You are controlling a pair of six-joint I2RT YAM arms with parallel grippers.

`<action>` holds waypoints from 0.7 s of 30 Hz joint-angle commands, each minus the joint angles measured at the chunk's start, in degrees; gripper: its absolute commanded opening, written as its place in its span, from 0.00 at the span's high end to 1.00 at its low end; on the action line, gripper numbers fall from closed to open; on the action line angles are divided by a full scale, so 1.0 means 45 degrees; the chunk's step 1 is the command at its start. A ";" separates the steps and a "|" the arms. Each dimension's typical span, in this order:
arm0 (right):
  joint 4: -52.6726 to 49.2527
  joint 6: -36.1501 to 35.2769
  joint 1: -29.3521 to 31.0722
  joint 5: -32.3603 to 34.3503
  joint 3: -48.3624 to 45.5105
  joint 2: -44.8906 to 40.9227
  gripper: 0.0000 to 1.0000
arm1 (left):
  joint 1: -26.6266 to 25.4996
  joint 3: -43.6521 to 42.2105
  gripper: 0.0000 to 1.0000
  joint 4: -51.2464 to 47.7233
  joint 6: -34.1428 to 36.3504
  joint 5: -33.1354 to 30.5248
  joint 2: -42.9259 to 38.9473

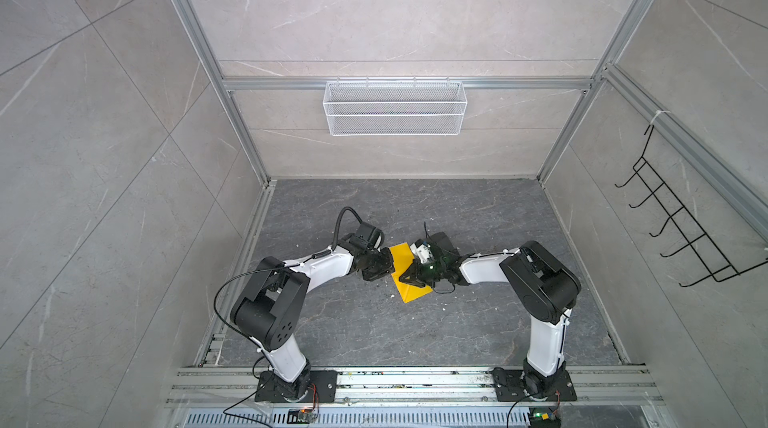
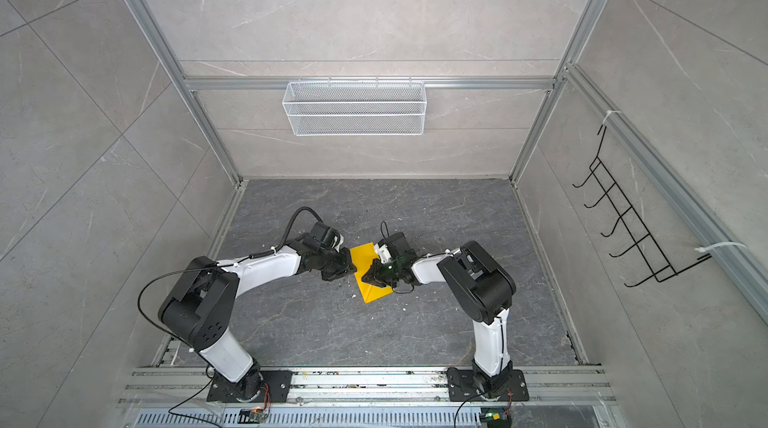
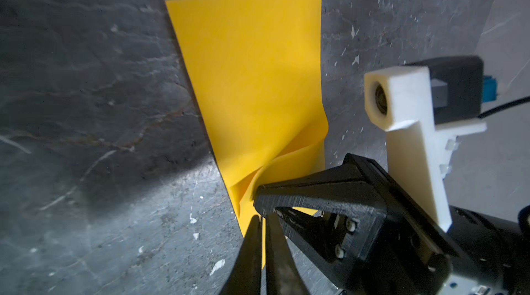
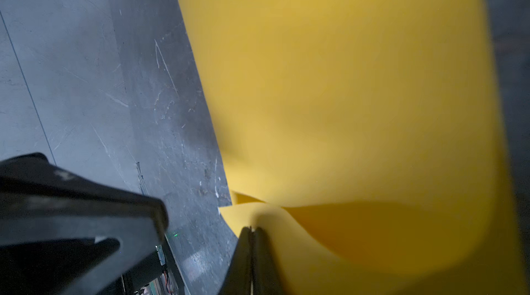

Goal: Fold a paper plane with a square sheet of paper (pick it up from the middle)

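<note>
Square sheet of paper (image 1: pixel 402 257), thin bright yellow, doubled over, one layer bulging up. Lies on dark grey stone tabletop (image 1: pixel 374 330), well in front of white wire-mesh basket (image 1: pixel 395 107). Left gripper (image 1: pixel 390 270) empty, nearly shut at paper's edge. Right gripper (image 1: pixel 401 279) pinched closed on the raised layer.

Top views looked steeply down over the whole bench (image 1: pixel 374 334) from above the arm bases (image 1: pixel 295 384). Wrist cameras, close behind their jaws, shared the yellow paper (image 3: pixel 252 72).

Place: robot lab test cell
Evidence: aluminium frame (image 1: pixel 274 84), tile walls (image 1: pixel 83 134), arms (image 1: pixel 328 265) bolted to rail (image 1: pixel 415 380), mesh basket (image 1: pixel 395 107)
</note>
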 commanded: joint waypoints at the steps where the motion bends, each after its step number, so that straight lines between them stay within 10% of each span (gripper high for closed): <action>1: -0.1437 -0.0233 0.0063 0.0966 -0.0177 0.0349 0.95 | -0.0247 -0.0093 0.91 0.0096 -0.0117 0.0456 0.0128; 21: -0.1500 -0.0276 0.0063 0.0816 -0.0238 0.0027 0.96 | -0.0286 0.0437 1.00 -0.0309 0.0061 -0.0194 0.1625</action>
